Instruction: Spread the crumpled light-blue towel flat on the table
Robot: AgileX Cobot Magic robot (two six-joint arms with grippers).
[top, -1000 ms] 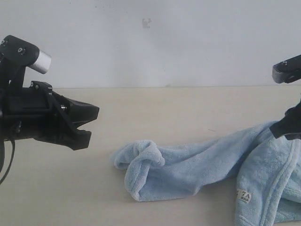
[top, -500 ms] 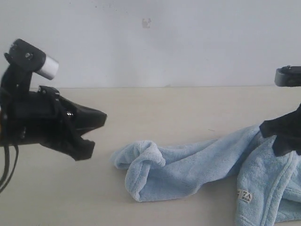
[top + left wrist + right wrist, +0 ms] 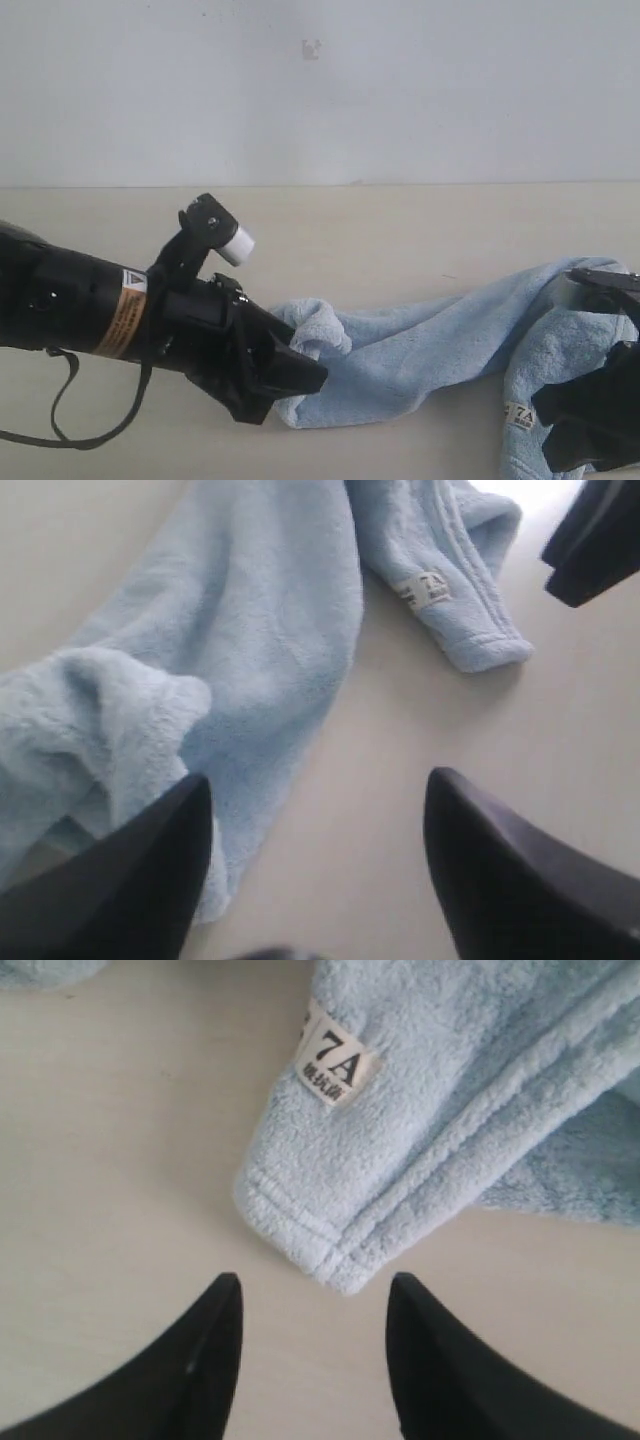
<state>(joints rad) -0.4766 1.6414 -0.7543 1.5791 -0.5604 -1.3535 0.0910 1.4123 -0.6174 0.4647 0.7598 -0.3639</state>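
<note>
The light-blue towel [image 3: 420, 360] lies crumpled in a long twisted band across the beige table [image 3: 380, 230], from a bunched end at the middle to a folded heap at the right. Its white tag [image 3: 518, 416] shows near a hemmed corner [image 3: 330, 1260]. My left gripper [image 3: 300, 385] is low at the bunched end, open, one finger [image 3: 130, 880] above the towel's edge [image 3: 100, 730], bare table between the jaws. My right gripper [image 3: 313, 1290] is open just short of the tagged corner, the tag [image 3: 333, 1065] in front of it.
A white-grey wall [image 3: 320, 90] stands behind the table. The right gripper's dark finger [image 3: 595, 540] shows in the left wrist view beyond the tagged corner [image 3: 480, 650]. Bare table [image 3: 120, 440] lies in front of the left arm.
The left arm has swung down and to the right, reaching the towel's bunched end. The right gripper has dropped low to the tagged corner at the front right.
</note>
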